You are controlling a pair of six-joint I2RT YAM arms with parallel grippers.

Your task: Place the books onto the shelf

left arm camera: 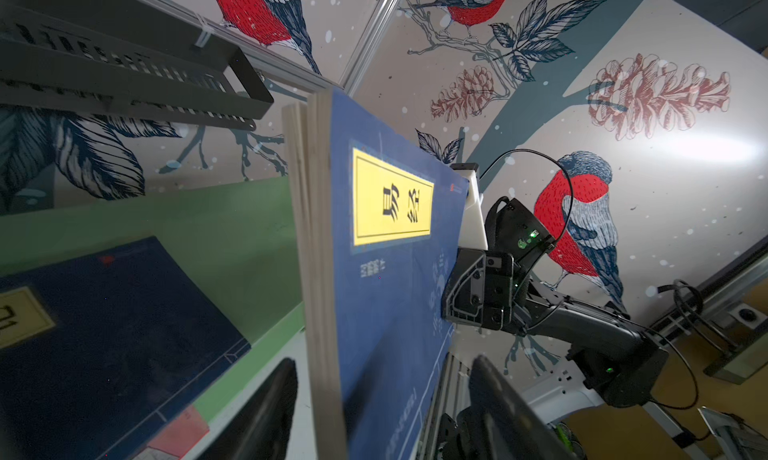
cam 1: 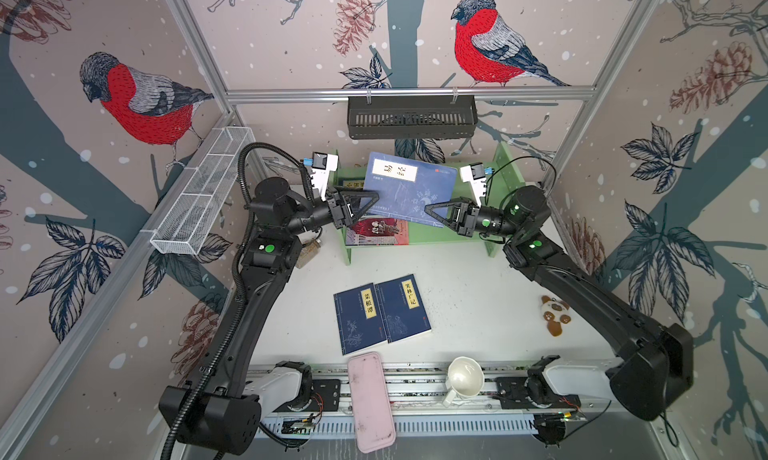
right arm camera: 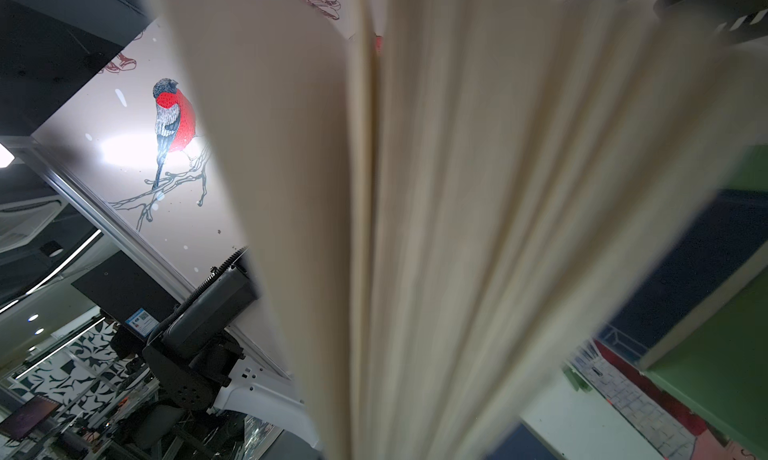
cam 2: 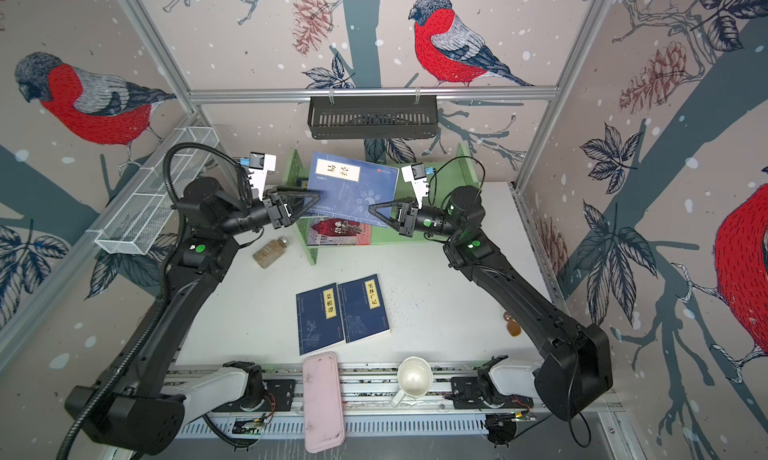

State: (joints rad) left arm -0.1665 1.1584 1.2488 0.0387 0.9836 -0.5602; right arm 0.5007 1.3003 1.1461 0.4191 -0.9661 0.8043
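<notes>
The left gripper [cam 1: 372,197] is open. Its two fingers [left arm camera: 257,408] stand one on each side of the book [cam 1: 409,188], with a small gap on each side. It sits at the book's 9 o'clock edge. The right gripper [cam 1: 430,209] is shut tight on the book, near its 4 o'clock corner. Only this one has hold of it. In the right wrist view the pages fan out, close and blurry.

The book is blue with a yellow label. It hangs tilted in the air over the shelf [cam 1: 419,237], not resting on it. The shelf is green and stands at 12 o'clock on the table [cam 1: 478,312]. A dark book [left arm camera: 108,337] lies flat on its top board. A red book [cam 1: 378,231] lies flat on its low board, under the held one.

Two more books [cam 1: 399,308] lie flat on the table at 6 o'clock from the shelf, touching side by side.
</notes>
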